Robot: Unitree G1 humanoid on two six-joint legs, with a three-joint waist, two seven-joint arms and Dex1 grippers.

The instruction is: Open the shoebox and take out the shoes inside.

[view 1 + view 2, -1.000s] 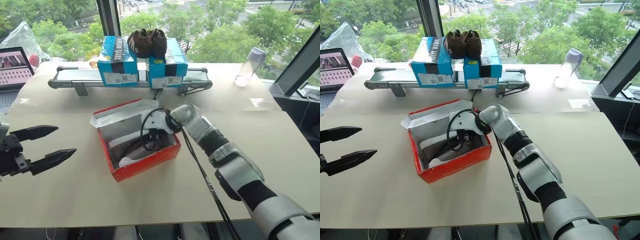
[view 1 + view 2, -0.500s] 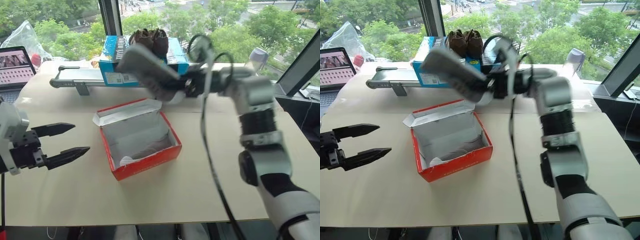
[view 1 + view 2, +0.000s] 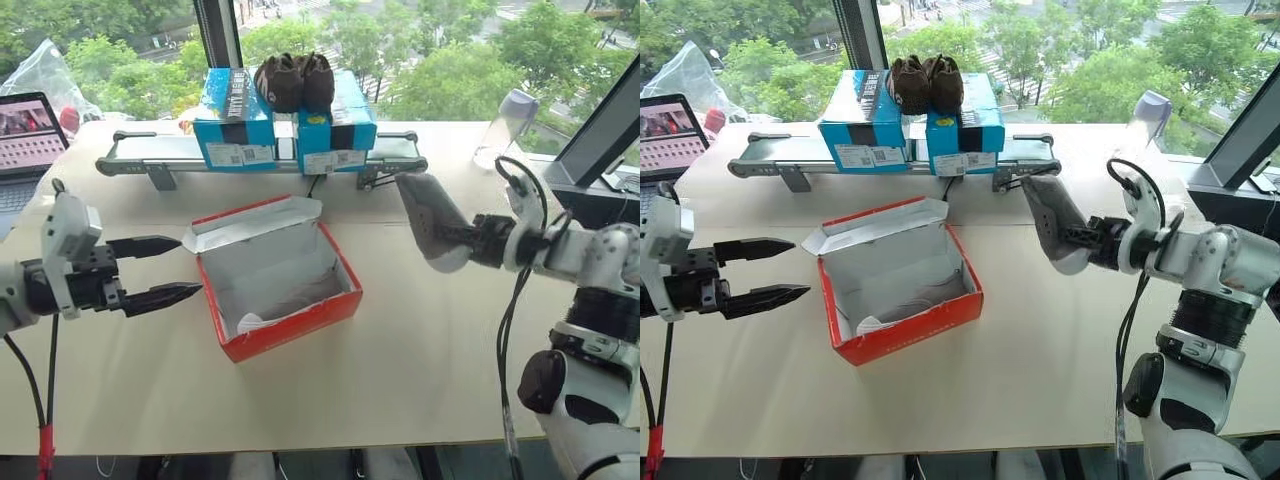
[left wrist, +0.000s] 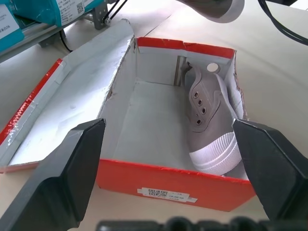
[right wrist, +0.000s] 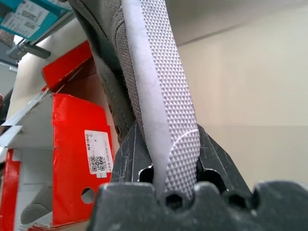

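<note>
On the left I see my left gripper (image 3: pixel 160 270) with fingers spread apart, beside the box (image 3: pixel 290 325) and holding nothing. The red box stands on the surface (image 3: pixel 400 370) with its lid open; one grey shoe (image 4: pixel 209 122) lies inside. On the right, my right gripper (image 3: pixel 1095 243) is clamped on the other shoe (image 3: pixel 1050 220), held above the surface, well apart from the box.

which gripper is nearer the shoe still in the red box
Left. The left gripper, open, sits just beside the shoebox holding the remaining shoe. The right gripper holds the other shoe off to the box's far side.
</note>
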